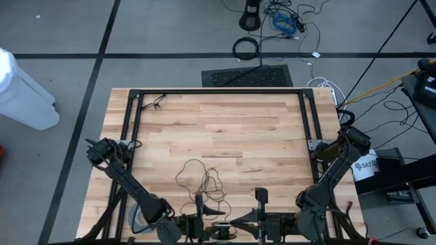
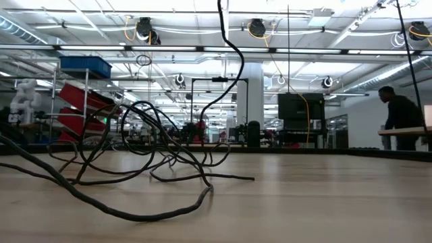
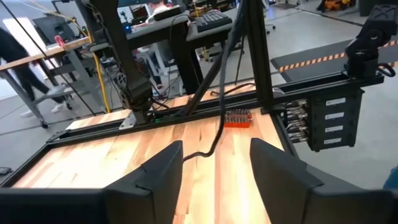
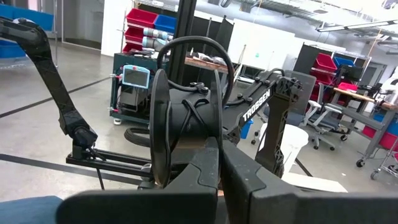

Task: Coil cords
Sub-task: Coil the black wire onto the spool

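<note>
Your left hand (image 3: 214, 168) hangs with fingers apart, holding nothing. Your right hand (image 4: 221, 163) is pressed together beside the black disc (image 4: 186, 134). The wire (image 1: 201, 178) sprawls loose on the surface (image 1: 225, 129), front centre.

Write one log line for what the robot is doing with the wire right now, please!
stage: coiling not done | cord: loose tangle on table | left pincer: open, empty, raised | right pincer: shut, by a black spool
</note>
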Controlling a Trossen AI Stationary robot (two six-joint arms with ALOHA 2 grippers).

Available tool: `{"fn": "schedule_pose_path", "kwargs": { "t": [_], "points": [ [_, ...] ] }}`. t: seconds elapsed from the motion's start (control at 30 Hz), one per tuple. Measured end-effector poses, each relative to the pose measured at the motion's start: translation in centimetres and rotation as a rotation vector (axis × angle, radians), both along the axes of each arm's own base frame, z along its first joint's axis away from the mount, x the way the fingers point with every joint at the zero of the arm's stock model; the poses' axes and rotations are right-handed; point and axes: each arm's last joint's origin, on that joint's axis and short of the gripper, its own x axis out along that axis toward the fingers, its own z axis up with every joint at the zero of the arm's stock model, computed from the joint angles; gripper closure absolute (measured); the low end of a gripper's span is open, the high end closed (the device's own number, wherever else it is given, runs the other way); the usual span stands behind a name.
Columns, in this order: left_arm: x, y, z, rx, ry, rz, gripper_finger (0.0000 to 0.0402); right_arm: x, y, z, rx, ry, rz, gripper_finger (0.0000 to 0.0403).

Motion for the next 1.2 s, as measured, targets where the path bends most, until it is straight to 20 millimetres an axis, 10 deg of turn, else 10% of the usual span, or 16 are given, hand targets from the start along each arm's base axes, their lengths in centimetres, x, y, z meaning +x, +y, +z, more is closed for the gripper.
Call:
{"fn": "schedule_pose_path", "kwargs": {
  "t": [0.83, 1.2],
  "points": [
    [0.1, 0.1, 0.1, 0.016, 0.000, -0.028, 0.0391, 0.0, 0.0, 0.0, -0.001, 0.001, 0.000, 0.0403],
    [-1.0, -0.4, 0.9, 0.017, -0.009, -0.007, 0.0400, 0.0, 0.0, -0.1, -0.013, 0.011, 0.000, 0.0403]
  ]
}}
